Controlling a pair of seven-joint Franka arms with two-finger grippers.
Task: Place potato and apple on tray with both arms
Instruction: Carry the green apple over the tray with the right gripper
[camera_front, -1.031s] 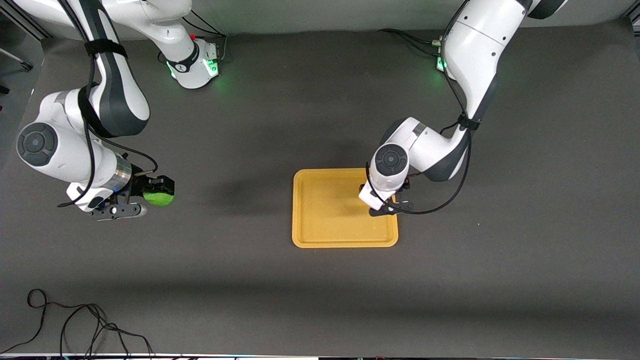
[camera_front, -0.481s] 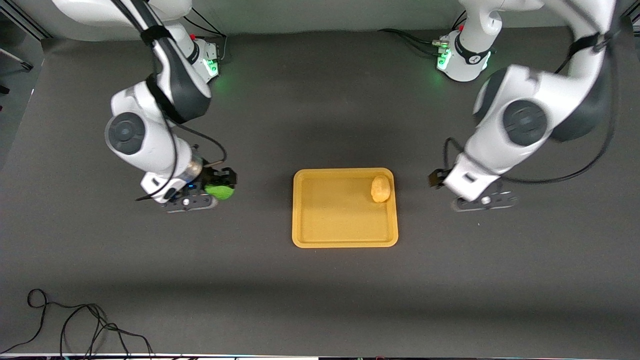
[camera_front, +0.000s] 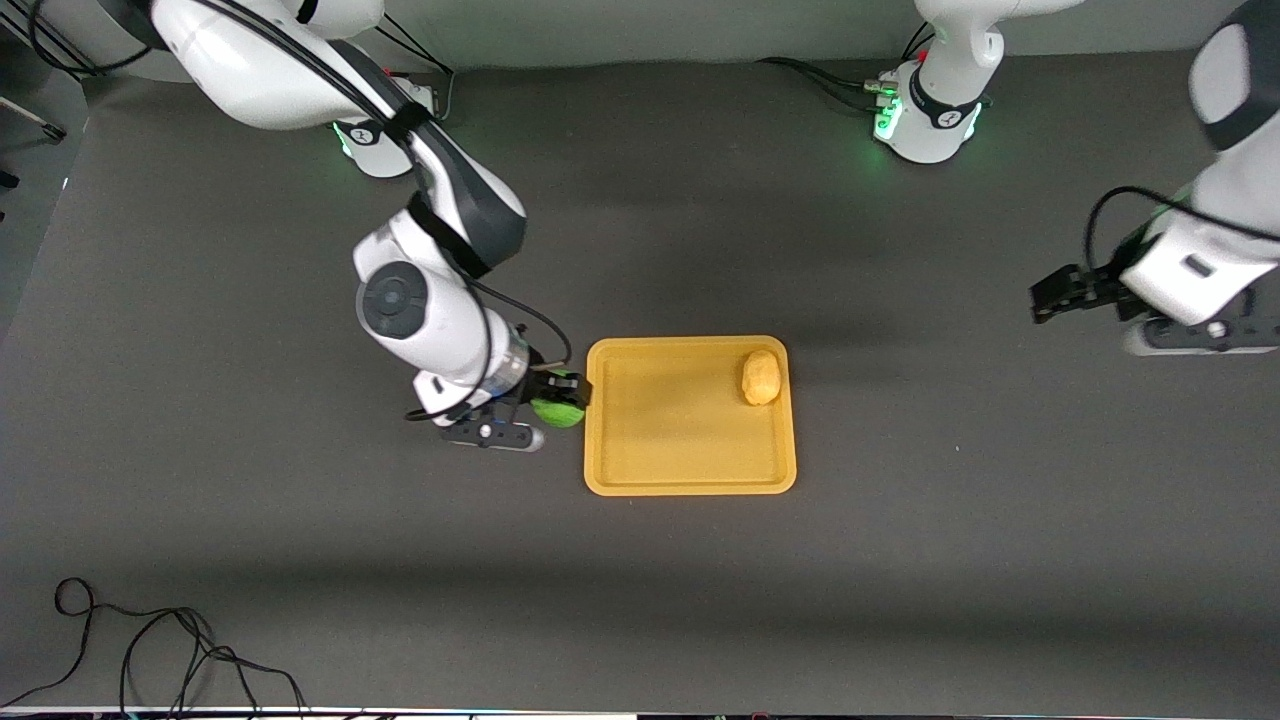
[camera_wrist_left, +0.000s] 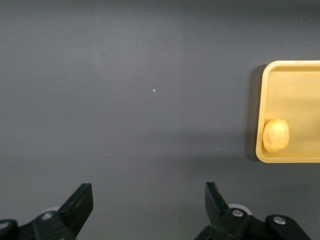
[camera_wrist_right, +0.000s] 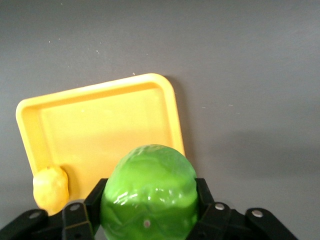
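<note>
The potato (camera_front: 760, 378) now lies in the tray (camera_front: 690, 482), released. The left gripper (camera_front: 1062, 296), fingers wide and empty, has withdrawn toward its table end. The right gripper (camera_front: 560, 398) has carried the clamped apple (camera_front: 557, 411) to the tray's edge; placing remains.

Tan potato (camera_front: 760, 377) lies on orange tray (camera_front: 690, 480); green apple (camera_front: 559, 411) held aloft.

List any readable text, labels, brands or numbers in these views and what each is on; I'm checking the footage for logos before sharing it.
No text can be read in any view.
The tray, potato and apple carry no lettering.
A small dark mark sits on each arm's base collar; both are too small to read.
The right gripper and left gripper show no labels.
</note>
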